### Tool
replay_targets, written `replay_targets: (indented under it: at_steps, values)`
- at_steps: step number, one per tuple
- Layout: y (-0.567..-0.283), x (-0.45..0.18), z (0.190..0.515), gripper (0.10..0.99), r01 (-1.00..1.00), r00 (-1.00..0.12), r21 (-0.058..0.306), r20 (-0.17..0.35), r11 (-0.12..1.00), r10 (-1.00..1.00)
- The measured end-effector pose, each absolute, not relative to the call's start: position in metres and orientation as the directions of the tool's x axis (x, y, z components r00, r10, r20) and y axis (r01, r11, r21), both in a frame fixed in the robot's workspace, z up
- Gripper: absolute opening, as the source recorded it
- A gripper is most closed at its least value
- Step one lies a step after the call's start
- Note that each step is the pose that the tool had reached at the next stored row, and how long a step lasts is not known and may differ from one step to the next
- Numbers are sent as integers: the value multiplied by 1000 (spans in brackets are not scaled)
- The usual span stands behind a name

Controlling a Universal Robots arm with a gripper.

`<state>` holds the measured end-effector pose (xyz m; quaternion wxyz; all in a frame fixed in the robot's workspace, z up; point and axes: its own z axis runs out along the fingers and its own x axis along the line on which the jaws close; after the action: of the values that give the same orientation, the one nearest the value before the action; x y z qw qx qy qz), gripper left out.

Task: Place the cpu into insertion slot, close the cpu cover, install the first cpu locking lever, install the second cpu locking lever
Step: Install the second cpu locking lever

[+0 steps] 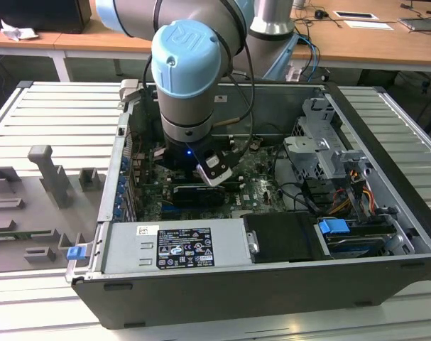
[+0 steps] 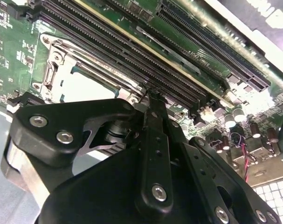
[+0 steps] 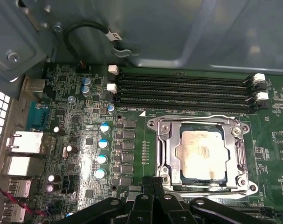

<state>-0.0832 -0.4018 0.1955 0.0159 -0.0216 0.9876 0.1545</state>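
The cpu (image 3: 199,154) lies flat in the insertion slot (image 3: 162,154), its pale metal face showing through the window of the cpu cover (image 3: 238,149), which is down over it. A thin wire lever (image 3: 197,116) runs along the socket side next to the memory slots, and another lever (image 3: 211,188) runs along the opposite side. My gripper (image 3: 152,181) has its two fingers pressed together at the socket's corner by that second lever, with nothing visible between them. In the second wrist view the gripper (image 2: 153,100) stands at the edge of the cover (image 2: 62,58), beside the cpu (image 2: 87,88).
The arm's wrist (image 1: 187,85) reaches down into the open computer case (image 1: 385,177). Long black memory slots (image 3: 183,91) run beside the socket. Capacitors (image 3: 103,144) and rear ports (image 3: 24,142) stand on the board. A power supply (image 1: 179,245) and drive cage (image 1: 322,149) crowd the case.
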Motion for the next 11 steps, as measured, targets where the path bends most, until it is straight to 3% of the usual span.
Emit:
replay_targets:
  at_steps: [11]
  values:
    - [-401, -84, 201, 106, -48, -999, 309, -38, 950, -38]
